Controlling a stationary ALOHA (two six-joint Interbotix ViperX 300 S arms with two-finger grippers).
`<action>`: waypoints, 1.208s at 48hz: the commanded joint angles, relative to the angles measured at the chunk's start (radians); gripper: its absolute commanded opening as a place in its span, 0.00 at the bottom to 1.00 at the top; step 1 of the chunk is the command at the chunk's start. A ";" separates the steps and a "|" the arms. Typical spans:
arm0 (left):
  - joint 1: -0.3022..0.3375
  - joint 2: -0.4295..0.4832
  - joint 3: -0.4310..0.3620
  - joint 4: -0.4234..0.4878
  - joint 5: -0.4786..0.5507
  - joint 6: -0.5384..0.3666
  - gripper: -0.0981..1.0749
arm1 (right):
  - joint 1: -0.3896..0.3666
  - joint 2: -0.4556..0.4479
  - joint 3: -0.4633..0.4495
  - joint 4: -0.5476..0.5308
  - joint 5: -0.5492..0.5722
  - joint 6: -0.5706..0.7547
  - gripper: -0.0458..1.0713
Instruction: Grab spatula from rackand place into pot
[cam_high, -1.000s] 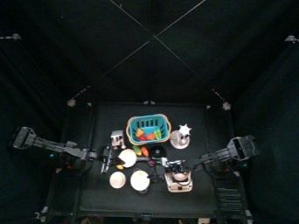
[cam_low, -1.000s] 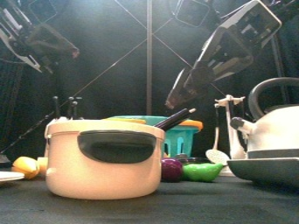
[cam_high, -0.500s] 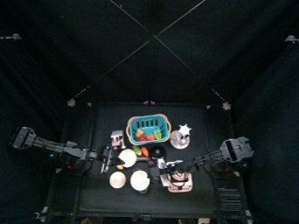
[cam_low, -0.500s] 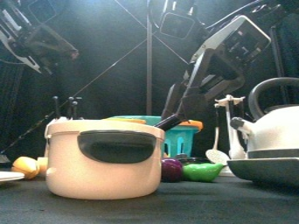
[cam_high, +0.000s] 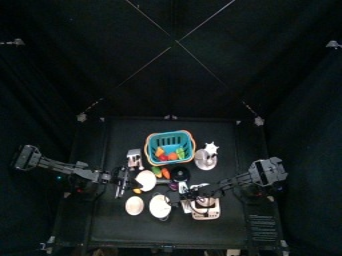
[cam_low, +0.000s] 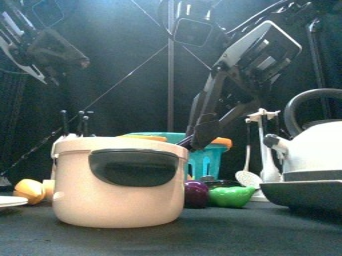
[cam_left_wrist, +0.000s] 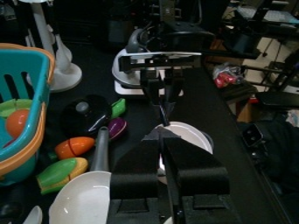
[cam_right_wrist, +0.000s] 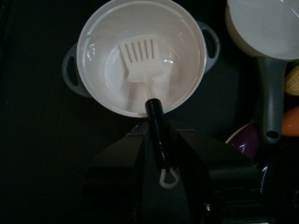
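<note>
Spatula is off the rack, white blade resting inside the pot, dark handle slanting over its rim. Right gripper above the pot: grip on handle unclear. Left gripper beside the pot, narrowly parted, empty. Next: close on the handle.

Black curtains close in the pen on all sides but the near one, hanging in dark folds; thin pale lines cross overhead in the top view; the small black table sits in the middle; bright light glares from above in the front view.
</note>
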 joint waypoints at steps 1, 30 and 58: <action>0.000 0.002 -0.011 0.000 -0.009 0.000 0.40 | 0.002 -0.015 -0.021 -0.002 -0.003 0.002 0.59; 0.000 -0.017 -0.006 0.000 -0.005 0.003 0.40 | 0.003 -0.018 -0.049 0.002 0.074 0.006 0.52; 0.046 -0.057 0.014 -0.023 0.003 0.000 0.40 | 0.006 -0.051 -0.046 0.005 0.107 0.002 0.52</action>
